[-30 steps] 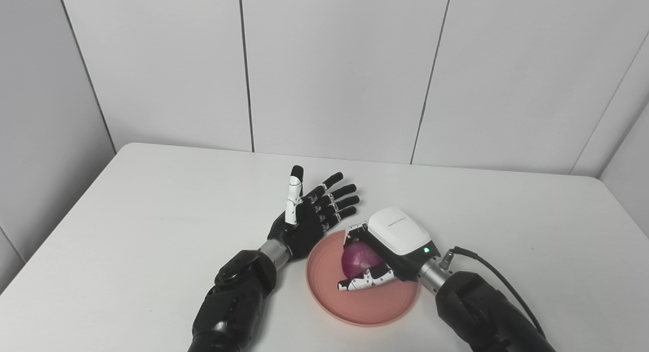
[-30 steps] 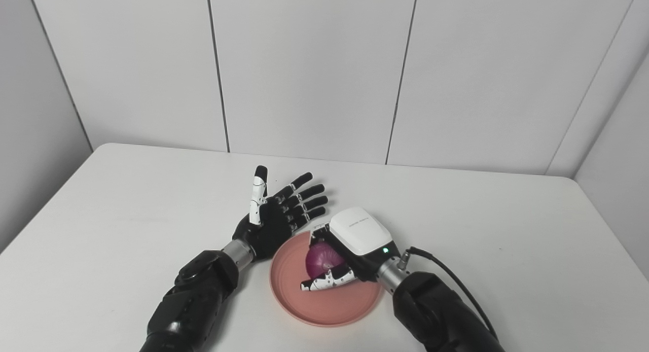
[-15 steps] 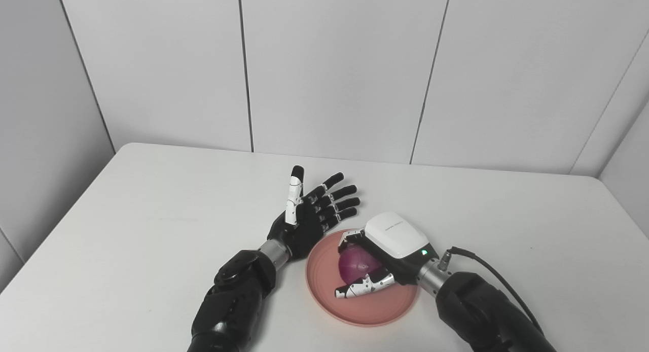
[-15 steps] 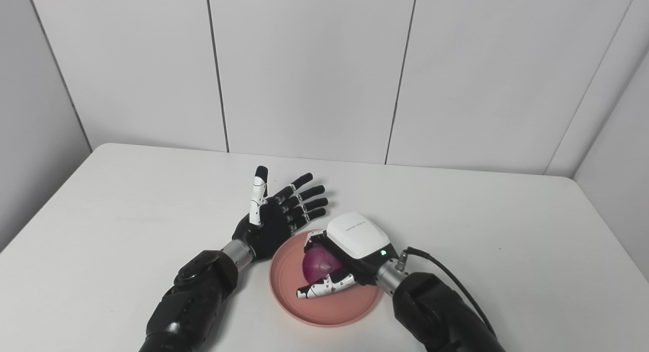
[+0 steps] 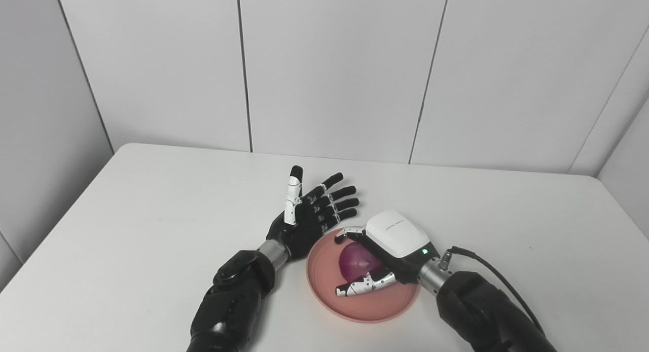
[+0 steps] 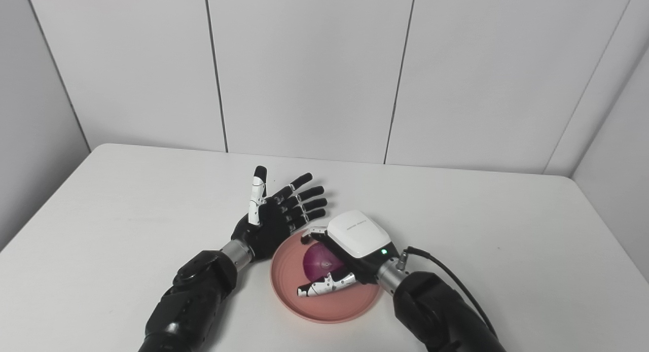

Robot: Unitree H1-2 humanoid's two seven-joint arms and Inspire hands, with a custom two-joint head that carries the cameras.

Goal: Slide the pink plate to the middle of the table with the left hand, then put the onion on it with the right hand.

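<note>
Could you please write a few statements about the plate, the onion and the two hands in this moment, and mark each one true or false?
1. The onion is over the pink plate. True.
2. The left hand holds the onion. False: it is empty, palm up, with its fingers spread.
3. The right hand is on the onion, with fingers on both sides of it. True.
4. The pink plate sits at the far edge of the table, against the wall. False: it lies toward the near side, between the two arms.
5. The left hand is beside the plate's far-left rim. True.
6. The onion is green. False: it is purple.
</note>
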